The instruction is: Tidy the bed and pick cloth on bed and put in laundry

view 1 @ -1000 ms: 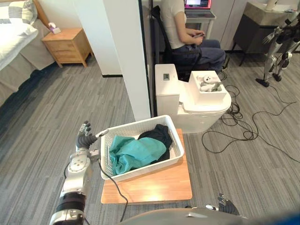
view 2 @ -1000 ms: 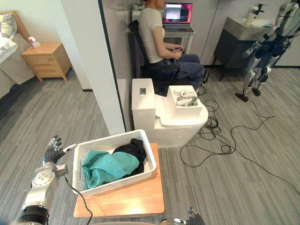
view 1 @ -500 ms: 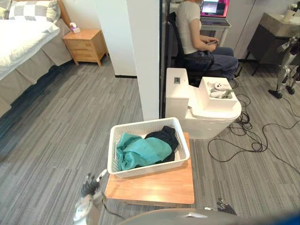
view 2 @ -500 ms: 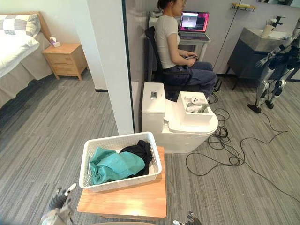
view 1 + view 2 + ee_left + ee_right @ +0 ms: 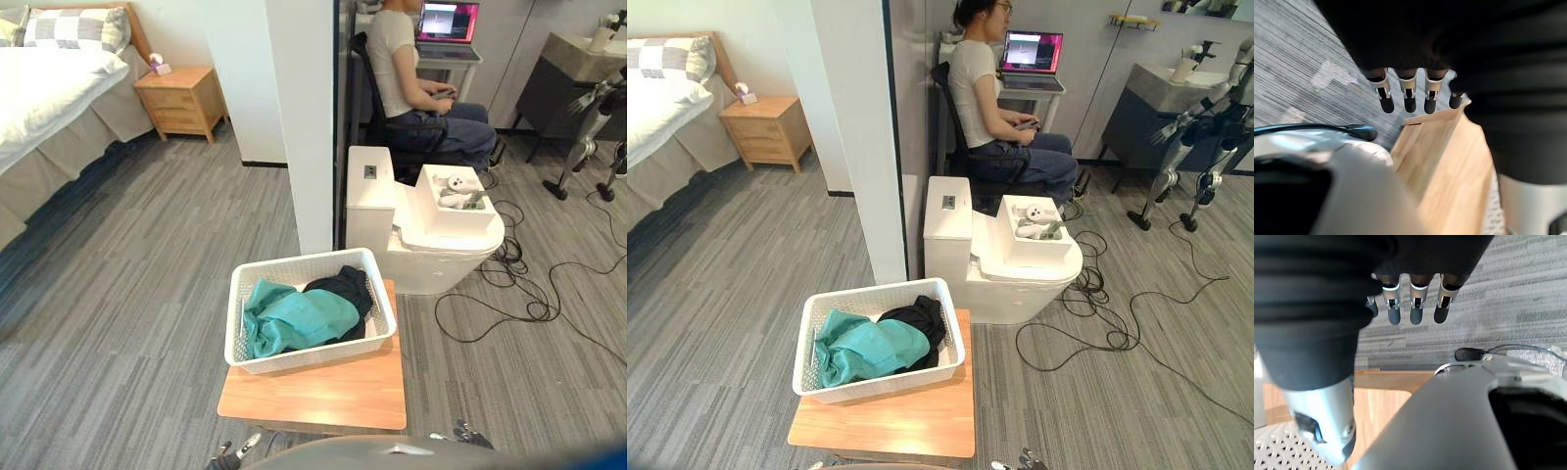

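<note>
A white laundry basket (image 5: 312, 356) stands on a low wooden platform (image 5: 318, 397) in front of me. A teal cloth (image 5: 294, 319) and a black cloth (image 5: 345, 287) lie inside it. The bed (image 5: 44, 83), with a white sheet and a checkered pillow (image 5: 73, 24), is far off at the upper left. My left hand (image 5: 1408, 97) hangs low by the platform's near left corner, fingers straight, holding nothing. At my right side, my right hand (image 5: 1418, 308) hangs above the floor, fingers straight and empty.
A white pillar (image 5: 299, 117) rises behind the basket. A white toilet-shaped unit (image 5: 421, 230) holds a box with white handheld controllers (image 5: 453, 184). A person (image 5: 411, 78) sits at a laptop. A wooden nightstand (image 5: 181, 98), floor cables (image 5: 519, 289) and another robot (image 5: 1200, 127) stand around.
My left hand has dropped from beside the basket's left wall to the bottom edge of the view. The camera has lifted and turned, so more of the bed shows.
</note>
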